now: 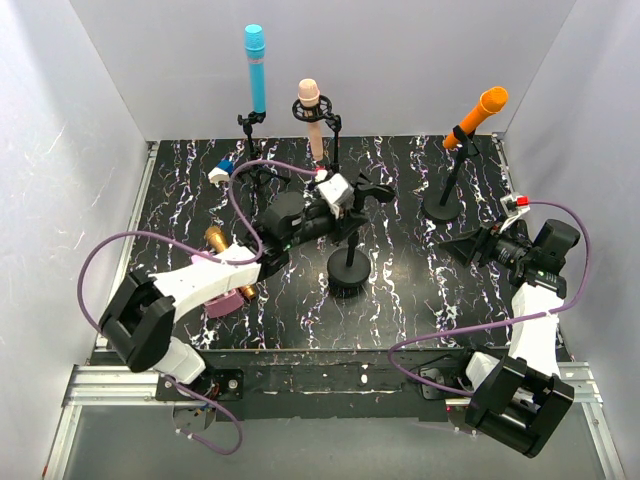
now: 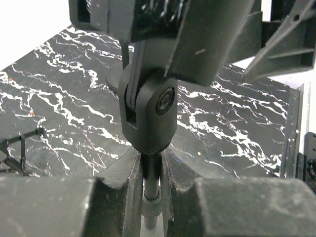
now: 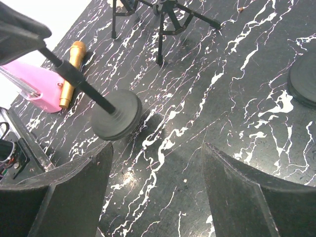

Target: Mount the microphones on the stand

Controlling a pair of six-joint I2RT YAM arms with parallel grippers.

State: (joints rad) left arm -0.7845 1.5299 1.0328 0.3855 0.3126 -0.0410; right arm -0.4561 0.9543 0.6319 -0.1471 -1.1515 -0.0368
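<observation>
Top external view: the empty stand (image 1: 348, 270) is being held by its thin pole in the left pincer (image 2: 150, 185), which is being squeezed tight on it. The golden-brown microphone (image 1: 214, 239) is being seen flat on the tabletop (image 1: 400, 300), slanting just beside the left arm, well apart from the right pincer (image 3: 157, 190), which is being kept wide and empty.

Left arm (image 1: 205, 280), right arm (image 1: 535, 325): white shells, black joints, purple cables (image 1: 88, 262). Left end effector (image 2: 150, 197), right end effector (image 3: 158, 192): black.
</observation>
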